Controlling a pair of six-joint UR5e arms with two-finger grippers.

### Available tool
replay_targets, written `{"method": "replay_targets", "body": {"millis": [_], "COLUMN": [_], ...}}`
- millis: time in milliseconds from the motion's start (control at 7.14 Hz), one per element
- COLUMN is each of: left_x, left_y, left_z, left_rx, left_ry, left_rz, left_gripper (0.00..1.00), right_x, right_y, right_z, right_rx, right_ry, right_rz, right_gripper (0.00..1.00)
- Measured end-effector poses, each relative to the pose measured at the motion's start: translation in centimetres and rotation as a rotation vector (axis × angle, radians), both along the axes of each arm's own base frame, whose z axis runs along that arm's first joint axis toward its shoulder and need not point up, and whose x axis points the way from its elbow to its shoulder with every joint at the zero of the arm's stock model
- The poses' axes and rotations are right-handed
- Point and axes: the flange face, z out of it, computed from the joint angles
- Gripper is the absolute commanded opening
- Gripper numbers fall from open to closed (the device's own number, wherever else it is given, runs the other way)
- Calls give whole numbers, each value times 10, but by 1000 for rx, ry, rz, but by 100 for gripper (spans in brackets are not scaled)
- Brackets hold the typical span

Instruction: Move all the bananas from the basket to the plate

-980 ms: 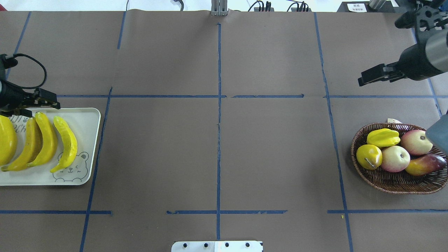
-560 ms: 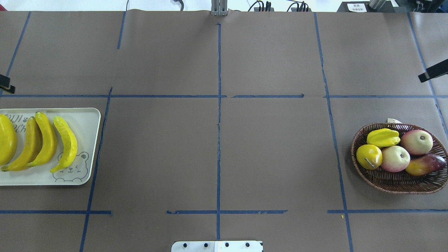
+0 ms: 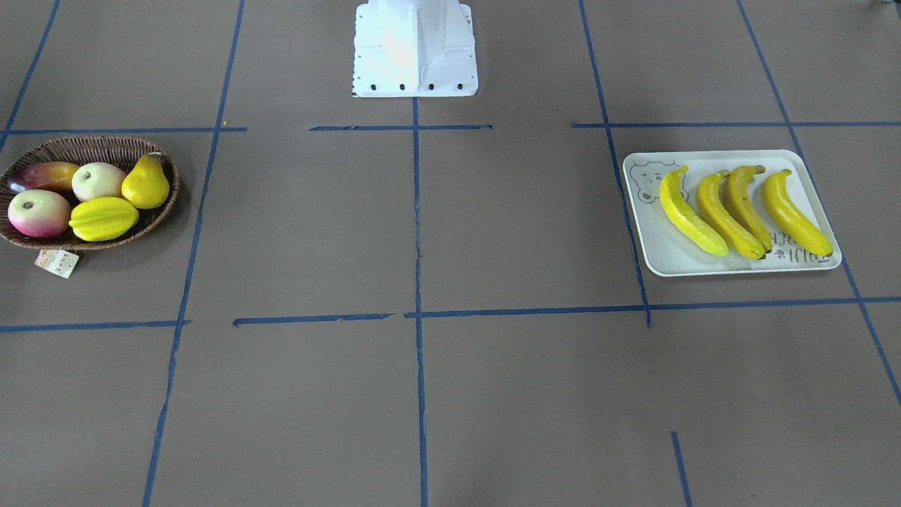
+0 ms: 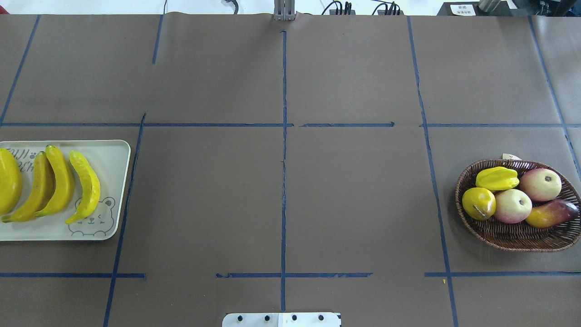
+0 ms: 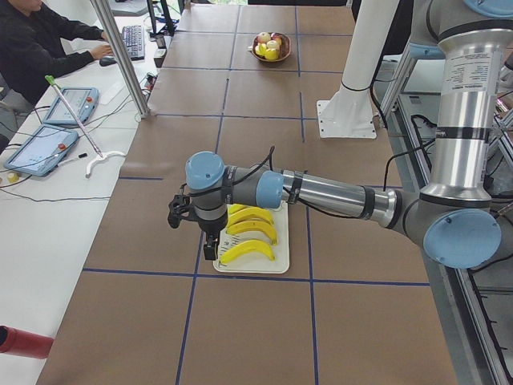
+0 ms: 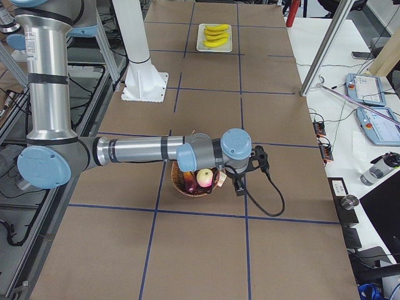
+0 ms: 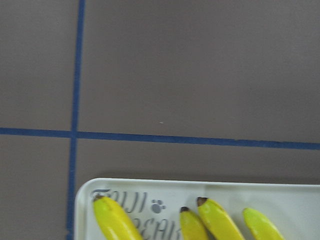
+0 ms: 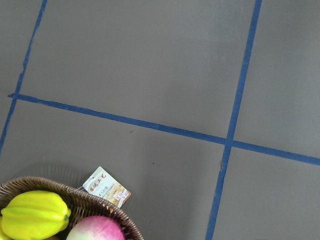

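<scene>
Bananas point(image 3: 686, 218), all four, lie side by side on the plate point(image 3: 669, 257), the left gripper point(image 5: 211, 245) at its outer edge, wide or narrow I cannot tell; the basket point(image 3: 91, 143) holds none.

Bright, even overhead light; soft shadow at 8 to 9 o'clock of basket point(image 4: 499, 237). Robot base point(image 3: 415, 49) blown out white. Left wrist view slightly blurred.

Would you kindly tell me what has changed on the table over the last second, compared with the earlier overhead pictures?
Both arms pulled back out of the overhead view: the left gripper slid off its left edge and the right gripper off its right edge. Nothing was picked up or let go. The four bananas on the plate and the basket with its other fruit stayed put.
</scene>
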Motion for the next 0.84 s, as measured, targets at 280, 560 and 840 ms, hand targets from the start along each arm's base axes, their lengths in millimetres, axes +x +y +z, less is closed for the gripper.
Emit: {"method": "replay_targets", "body": {"millis": [280,560,840], "left_x": [-10,-10,-10], "left_y": [11,31,35], "left_z": [33,61,69], "left_rx": [-71,-71,-54], "left_ry": [79,103,105], "left_rz": [5,5,2], "left_gripper": [100,100,100], "right_x": [6,8,9], "right_y": [4,13,14], "right_z": [13,29,33], "right_rx": [-23,-59,-94], "right_ry": [14,41,45], "right_rz": [16,27,45], "right_gripper": [100,100,100]}}
